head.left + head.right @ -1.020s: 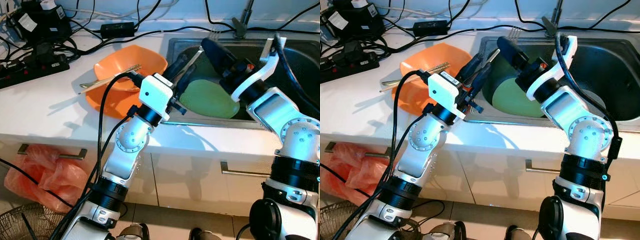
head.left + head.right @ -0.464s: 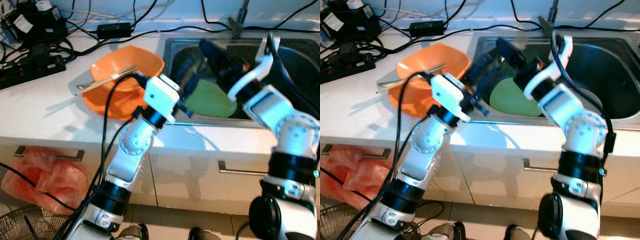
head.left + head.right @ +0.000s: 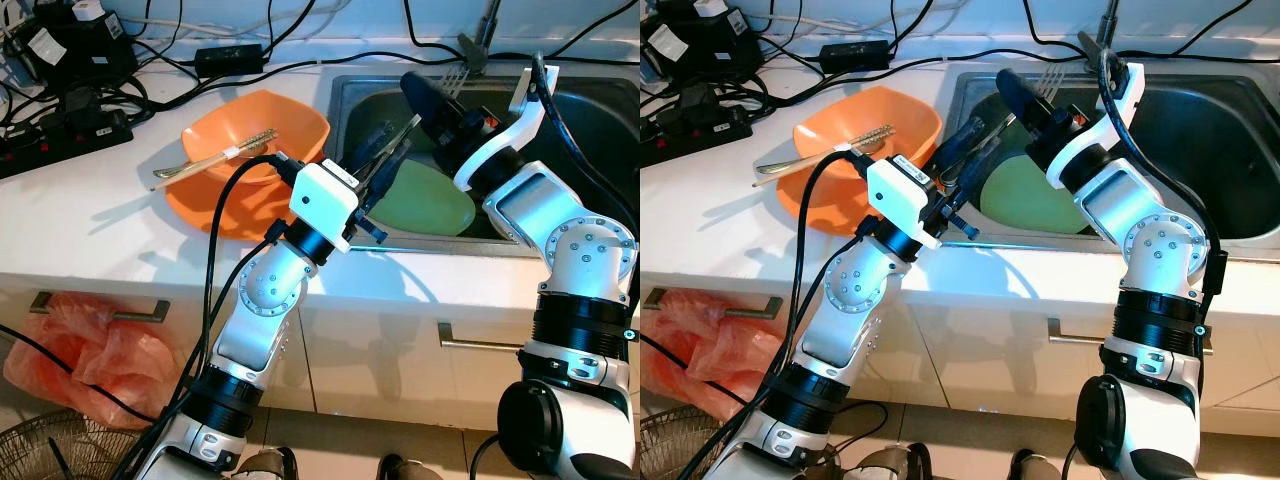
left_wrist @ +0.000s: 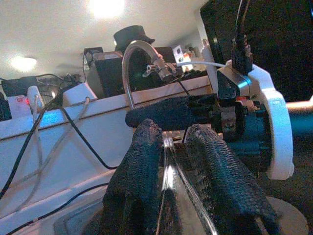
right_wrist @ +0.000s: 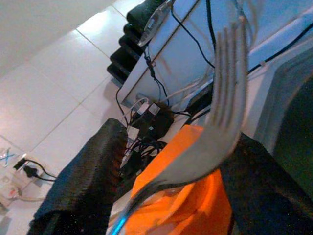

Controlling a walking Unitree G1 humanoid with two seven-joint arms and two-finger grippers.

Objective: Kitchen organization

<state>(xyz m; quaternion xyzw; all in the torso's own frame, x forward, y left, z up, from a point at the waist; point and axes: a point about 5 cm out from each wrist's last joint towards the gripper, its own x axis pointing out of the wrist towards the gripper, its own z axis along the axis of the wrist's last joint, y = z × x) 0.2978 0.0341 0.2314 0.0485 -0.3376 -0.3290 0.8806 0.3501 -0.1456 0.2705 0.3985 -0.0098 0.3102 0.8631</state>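
A silver fork (image 3: 452,78) slants over the sink's left end, tines up and toward the back. My left gripper (image 3: 383,162) is shut on its handle; the metal strip (image 4: 166,164) sits pinched between the black fingers (image 4: 142,161). My right gripper (image 3: 425,100) reaches in from the right at the tine end. The fork (image 5: 222,122) passes between its widely spread fingers (image 5: 83,181), lying closer to one of them. Below both grippers a green plate (image 3: 430,200) lies in the sink (image 3: 345,95).
Stacked orange bowls (image 3: 250,150) holding chopsticks (image 3: 215,158) sit on the white counter left of the sink. Power strips and cables (image 3: 70,110) crowd the back left. The faucet (image 3: 478,45) stands behind the sink. An orange bag (image 3: 90,345) hangs below the counter.
The head view wobbled and settled. Both arms keep nearly the same pose over the sink. The fork's tines now sit a little further right and clear of the right gripper's tip.
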